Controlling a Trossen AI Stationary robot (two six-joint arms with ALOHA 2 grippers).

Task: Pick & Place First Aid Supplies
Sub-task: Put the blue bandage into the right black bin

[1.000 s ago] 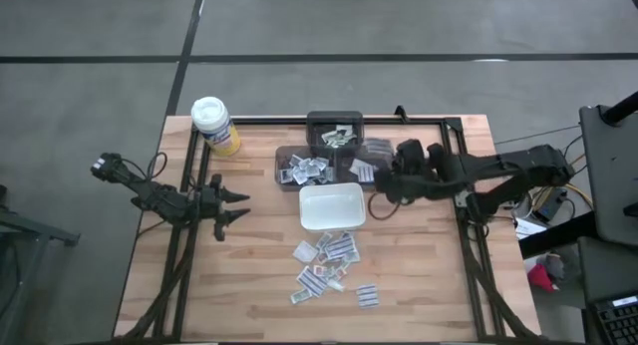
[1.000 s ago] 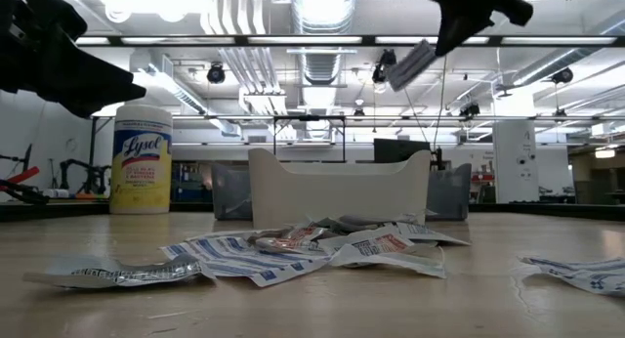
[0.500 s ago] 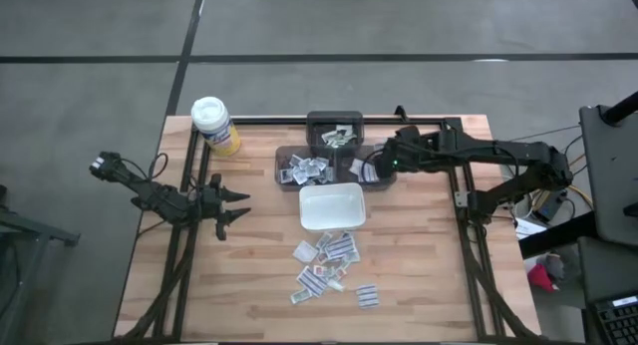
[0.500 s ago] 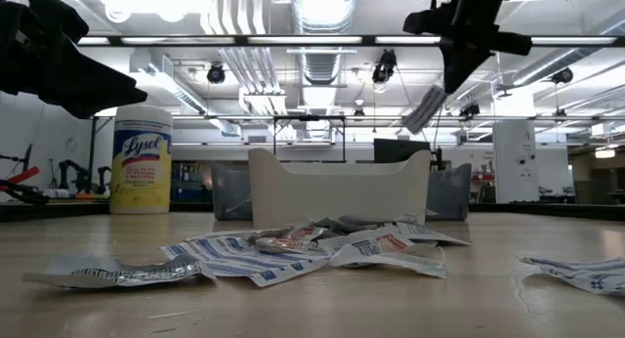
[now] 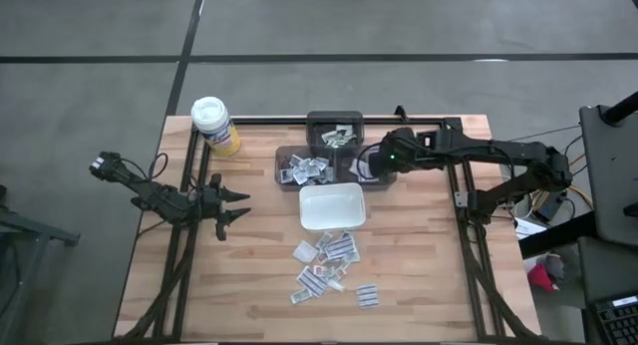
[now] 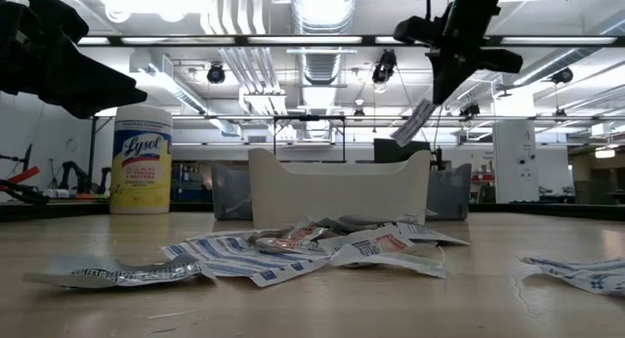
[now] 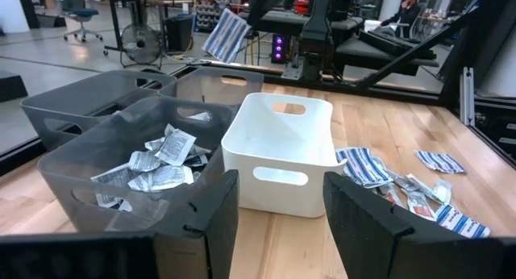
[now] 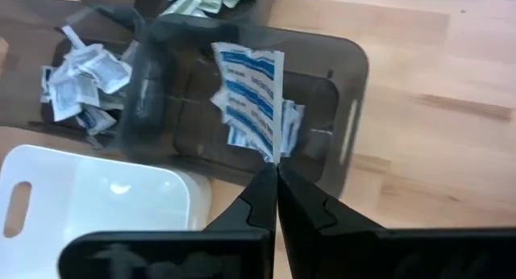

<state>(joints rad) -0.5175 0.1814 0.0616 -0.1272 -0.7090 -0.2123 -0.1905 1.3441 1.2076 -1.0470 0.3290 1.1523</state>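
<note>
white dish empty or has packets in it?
Empty. The high view shows the white dish with a bare interior; the left wrist view shows no packets over its rim.

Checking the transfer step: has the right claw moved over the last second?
Yes. The right claw, shut on a blue-striped packet, has come down lower above the grey bin behind the white dish.

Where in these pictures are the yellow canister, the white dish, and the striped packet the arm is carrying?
Yellow canister (image 6: 143,162): low view, its printed label.
White dish (image 5: 332,207): high view, its bare floor.
Striped packet (image 8: 251,89): right wrist view, its blue-striped face.
</note>
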